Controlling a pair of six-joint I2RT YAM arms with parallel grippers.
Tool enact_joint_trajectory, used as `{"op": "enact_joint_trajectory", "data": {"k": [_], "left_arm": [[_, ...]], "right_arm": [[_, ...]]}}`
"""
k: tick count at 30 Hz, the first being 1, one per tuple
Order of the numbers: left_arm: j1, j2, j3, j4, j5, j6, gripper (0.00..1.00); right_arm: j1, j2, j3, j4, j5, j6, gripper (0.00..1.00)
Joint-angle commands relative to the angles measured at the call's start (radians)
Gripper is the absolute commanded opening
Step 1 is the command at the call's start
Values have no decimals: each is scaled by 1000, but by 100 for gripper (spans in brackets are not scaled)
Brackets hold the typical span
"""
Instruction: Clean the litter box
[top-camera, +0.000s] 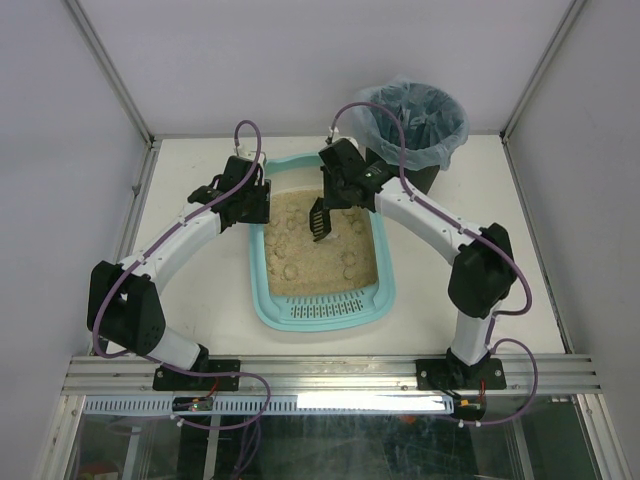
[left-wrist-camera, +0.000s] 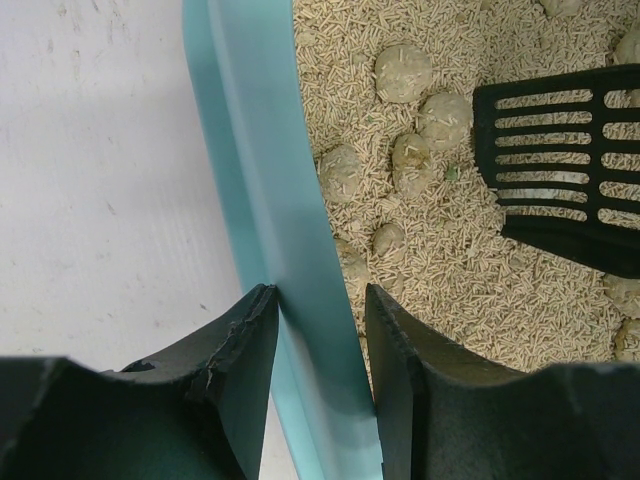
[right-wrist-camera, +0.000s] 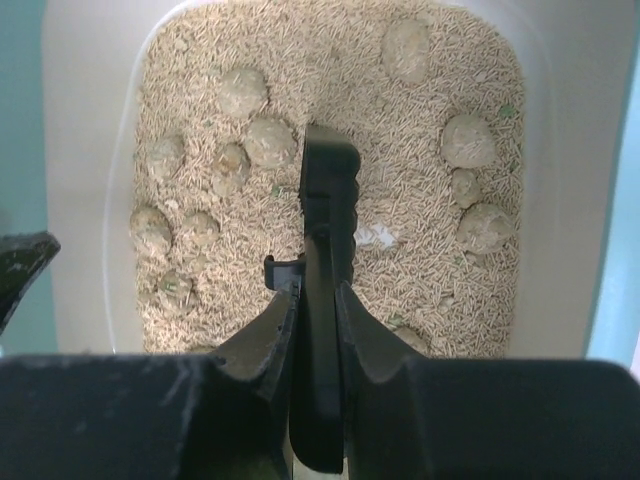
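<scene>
Seemingly early, the left hand (left-wrist-camera: 318, 300) is clamping the litter box (left-wrist-camera: 250, 150) rim at nine o'clock, the right hand (right-wrist-camera: 318, 285) gripping the scoop (right-wrist-camera: 328, 190) over unscooped clumps (right-wrist-camera: 243, 92).

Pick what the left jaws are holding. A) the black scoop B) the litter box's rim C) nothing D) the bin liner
B: the left gripper has the litter box rim pinched between its jaws; the scoop hangs apart, over the litter.
</scene>
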Motion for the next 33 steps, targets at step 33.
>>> {"op": "enact_joint_trajectory", "data": {"k": [33], "left_arm": [[6,5,4,33,38,18,39]], "right_arm": [[-16,65,-319,417,-265,228,0]]}}
